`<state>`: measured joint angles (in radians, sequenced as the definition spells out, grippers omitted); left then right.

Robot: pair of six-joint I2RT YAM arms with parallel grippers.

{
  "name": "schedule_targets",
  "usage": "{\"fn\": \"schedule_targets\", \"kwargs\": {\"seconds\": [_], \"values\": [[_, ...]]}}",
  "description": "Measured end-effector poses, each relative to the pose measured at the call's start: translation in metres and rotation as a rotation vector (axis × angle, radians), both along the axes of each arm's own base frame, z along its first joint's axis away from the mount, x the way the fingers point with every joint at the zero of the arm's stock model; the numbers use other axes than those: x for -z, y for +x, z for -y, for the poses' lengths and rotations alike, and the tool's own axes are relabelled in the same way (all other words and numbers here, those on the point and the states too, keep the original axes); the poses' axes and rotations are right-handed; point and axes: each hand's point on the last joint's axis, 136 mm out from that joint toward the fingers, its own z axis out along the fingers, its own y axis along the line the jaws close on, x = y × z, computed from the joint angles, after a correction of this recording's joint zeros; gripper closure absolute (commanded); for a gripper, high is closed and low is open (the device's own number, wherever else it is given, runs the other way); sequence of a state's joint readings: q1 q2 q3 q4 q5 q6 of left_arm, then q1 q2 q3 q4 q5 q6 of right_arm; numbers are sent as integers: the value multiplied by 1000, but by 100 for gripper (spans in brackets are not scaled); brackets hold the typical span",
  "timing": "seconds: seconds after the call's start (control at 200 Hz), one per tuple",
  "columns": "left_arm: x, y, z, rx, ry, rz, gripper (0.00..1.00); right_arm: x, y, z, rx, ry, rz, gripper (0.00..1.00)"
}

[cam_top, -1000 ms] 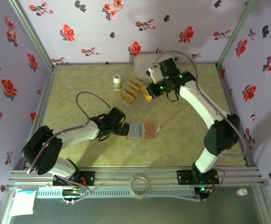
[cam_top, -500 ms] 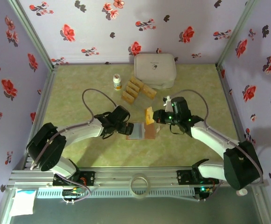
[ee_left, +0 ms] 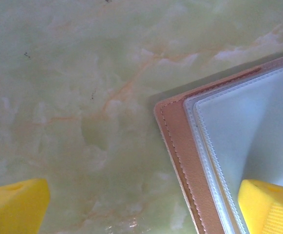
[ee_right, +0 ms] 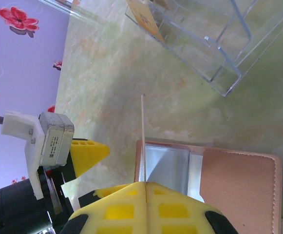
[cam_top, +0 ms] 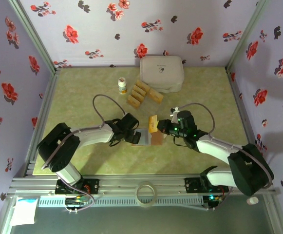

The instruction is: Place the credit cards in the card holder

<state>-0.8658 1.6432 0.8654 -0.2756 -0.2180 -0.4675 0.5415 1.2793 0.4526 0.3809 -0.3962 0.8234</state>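
right gripper (ee_right: 145, 184) clamped on credit card (cam_top: 153, 124) over card holder (ee_right: 238, 180) | left gripper (ee_left: 142, 207) spread empty, straddling its corner

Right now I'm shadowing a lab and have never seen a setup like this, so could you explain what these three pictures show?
These are two white robot arms bolted at the near edge of a green marbled table. The overhead picture looks down from above and behind them. The other two come from a camera on each wrist, so yellow fingers frame those views. On the table lie an open pinkish-tan folding wallet, a clear plastic rack of shiny gold cards, a small white bottle and a large white rounded box. The right gripper is shut on one thin gold card, by the wallet. The left gripper is open at the wallet's left edge.
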Motion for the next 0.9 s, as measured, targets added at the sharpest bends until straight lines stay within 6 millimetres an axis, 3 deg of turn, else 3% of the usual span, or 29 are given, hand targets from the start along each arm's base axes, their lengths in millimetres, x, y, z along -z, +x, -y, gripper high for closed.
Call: {"fn": "schedule_targets", "kwargs": {"seconds": [0.56,0.9], "values": [[0,3,-9,-72,-4,43,0,37,-6,-12,-5,31,-35,100],[0,1,-13,-102,-11,44,0,50,-9,-13,17,67,-23,100]]}}
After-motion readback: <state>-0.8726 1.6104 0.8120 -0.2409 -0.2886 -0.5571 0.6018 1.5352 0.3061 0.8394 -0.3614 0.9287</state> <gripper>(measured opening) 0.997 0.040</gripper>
